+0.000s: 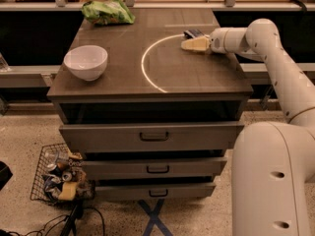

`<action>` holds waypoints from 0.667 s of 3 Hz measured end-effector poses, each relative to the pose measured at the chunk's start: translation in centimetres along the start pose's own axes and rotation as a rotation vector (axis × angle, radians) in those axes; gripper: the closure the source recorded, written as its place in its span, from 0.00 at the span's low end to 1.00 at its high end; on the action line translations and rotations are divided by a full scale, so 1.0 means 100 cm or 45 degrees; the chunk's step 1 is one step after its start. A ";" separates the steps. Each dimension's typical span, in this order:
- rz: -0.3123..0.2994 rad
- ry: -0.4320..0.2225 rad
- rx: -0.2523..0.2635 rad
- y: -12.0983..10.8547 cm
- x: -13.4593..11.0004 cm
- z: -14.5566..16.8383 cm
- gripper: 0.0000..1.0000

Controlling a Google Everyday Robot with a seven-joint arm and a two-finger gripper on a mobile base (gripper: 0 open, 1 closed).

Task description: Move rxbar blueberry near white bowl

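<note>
The rxbar blueberry [193,33] is a small dark bar lying on the tabletop at the back right, just behind my gripper. My gripper [186,44] reaches in from the right, low over the table, its pale fingers pointing left, right next to the bar. The white bowl [86,62] stands near the table's front left corner, far from the bar and the gripper.
A green snack bag [108,11] lies at the table's back left. A pale arc [147,68] marks the middle of the tabletop [197,77]. Below are closed drawers [153,137]. A wire basket of trash [59,176] sits on the floor at left.
</note>
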State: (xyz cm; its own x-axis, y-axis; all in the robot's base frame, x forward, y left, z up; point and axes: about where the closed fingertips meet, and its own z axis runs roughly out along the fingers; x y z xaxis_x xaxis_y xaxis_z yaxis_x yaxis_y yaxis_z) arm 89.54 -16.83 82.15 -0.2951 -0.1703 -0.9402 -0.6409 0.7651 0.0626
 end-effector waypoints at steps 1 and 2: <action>0.000 0.000 0.000 0.000 0.000 0.000 0.41; 0.000 0.000 0.000 0.000 -0.005 -0.001 0.72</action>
State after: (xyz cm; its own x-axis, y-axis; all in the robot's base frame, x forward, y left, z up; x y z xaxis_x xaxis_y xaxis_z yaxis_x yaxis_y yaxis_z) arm 89.54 -16.81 82.64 -0.2952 -0.1703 -0.9401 -0.6410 0.7650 0.0627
